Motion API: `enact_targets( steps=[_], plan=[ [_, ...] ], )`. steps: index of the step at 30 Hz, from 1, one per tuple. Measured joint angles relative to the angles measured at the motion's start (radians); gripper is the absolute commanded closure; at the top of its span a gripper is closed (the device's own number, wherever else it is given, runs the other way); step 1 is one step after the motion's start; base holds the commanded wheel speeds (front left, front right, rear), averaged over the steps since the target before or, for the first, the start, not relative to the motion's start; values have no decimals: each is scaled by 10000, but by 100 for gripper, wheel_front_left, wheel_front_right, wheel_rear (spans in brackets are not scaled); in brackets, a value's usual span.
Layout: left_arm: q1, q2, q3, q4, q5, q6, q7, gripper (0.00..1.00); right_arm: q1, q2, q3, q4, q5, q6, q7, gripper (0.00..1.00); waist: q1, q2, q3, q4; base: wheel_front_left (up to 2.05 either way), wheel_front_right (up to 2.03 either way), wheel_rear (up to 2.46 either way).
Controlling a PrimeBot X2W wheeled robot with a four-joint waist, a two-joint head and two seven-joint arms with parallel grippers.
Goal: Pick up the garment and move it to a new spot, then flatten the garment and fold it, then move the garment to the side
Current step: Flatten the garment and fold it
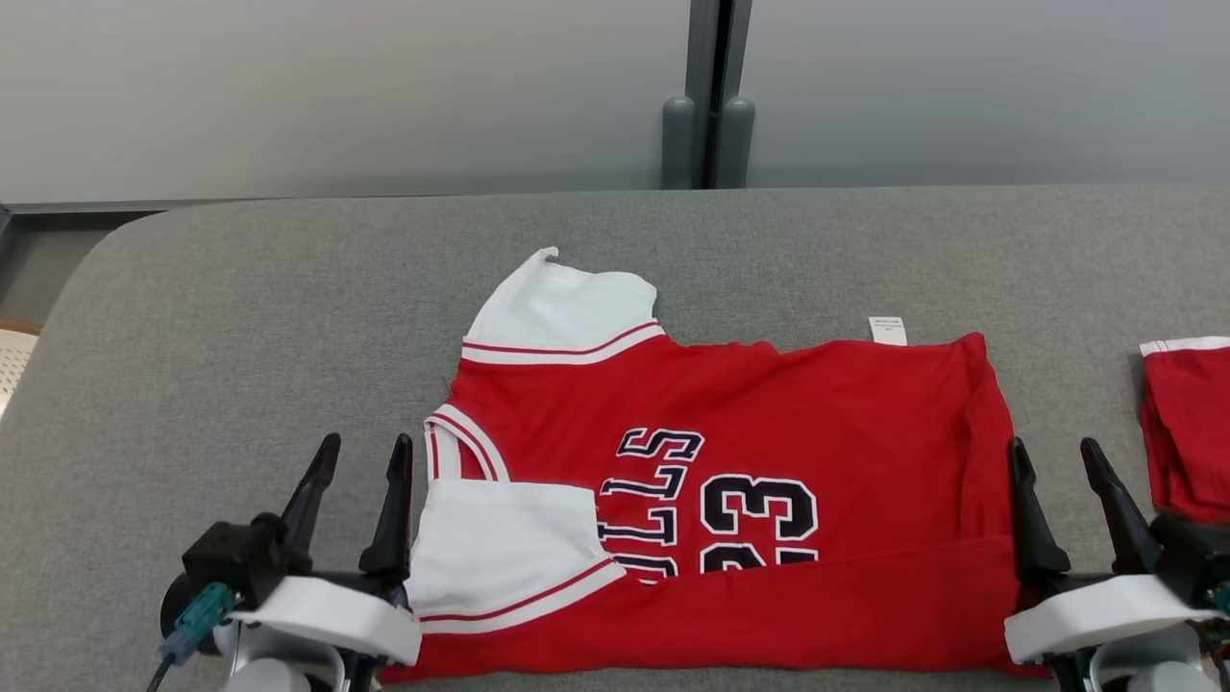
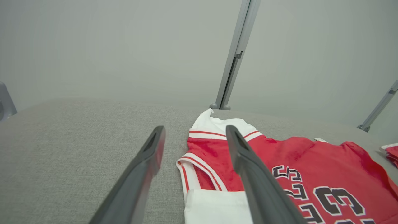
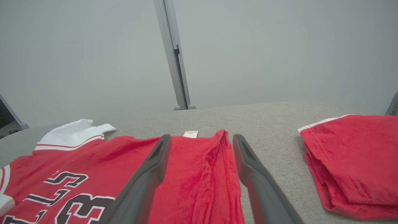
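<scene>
The left gripper (image 1: 367, 442) has its two dark fingers spread wide, and nothing is between them. Its inner finger stands just beside the neck end of the garment (image 1: 769, 413), next to the white sleeve (image 1: 509, 538) that is folded in over the red body. From these views I cannot tell for sure if this finger touches the cloth or stays a little above it.

The right gripper (image 1: 1052, 444) is opened wide in the same way and it grips nothing. In the right wrist view its fingers stand on each side of the hem edge of the garment, where the red cloth makes some wrinkles.

The garment lies across the middle of the grey padded table (image 1: 240, 317), neck toward the robot's left and hem toward its right. The near long edge is folded up over the body and hides the lower part of the black "BULLS 23" print. The other white sleeve (image 1: 562, 312) points away from the robot. A small white tag (image 1: 887, 330) sticks out at the far edge, near the hem.

Further to the right, apart from the garment, lies a folded red cloth (image 1: 1187, 432) with white trim.
</scene>
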Motion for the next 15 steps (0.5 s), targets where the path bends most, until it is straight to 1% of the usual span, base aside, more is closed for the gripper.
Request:
enact_targets(
  steps=[3, 6, 11, 15],
  plan=[
    [-741, 13, -134, 407, 188, -50, -2, 0, -460, -46, 245, 2, -121, 0, -21, 0, 0, 0, 309, -144, 0, 0, 0],
    [-1800, 213, -474, 1285, 309, -81, 12, 0, -1068, -247, 602, 21, -360, -2, 59, 0, 0, 0, 698, -343, 0, 0, 0],
    [-4062, 811, -1126, 2546, 236, -86, 1237, 0, -2265, -497, 1035, 109, -594, 0, 259, 0, 0, 0, 1403, -776, 0, 0, 0],
    [-5812, 1601, -2036, 3173, -178, -115, 2247, 0, -3260, -470, 1312, 146, -679, 0, 332, 0, 0, 0, 2057, -1203, 0, 0, 0]
  ],
)
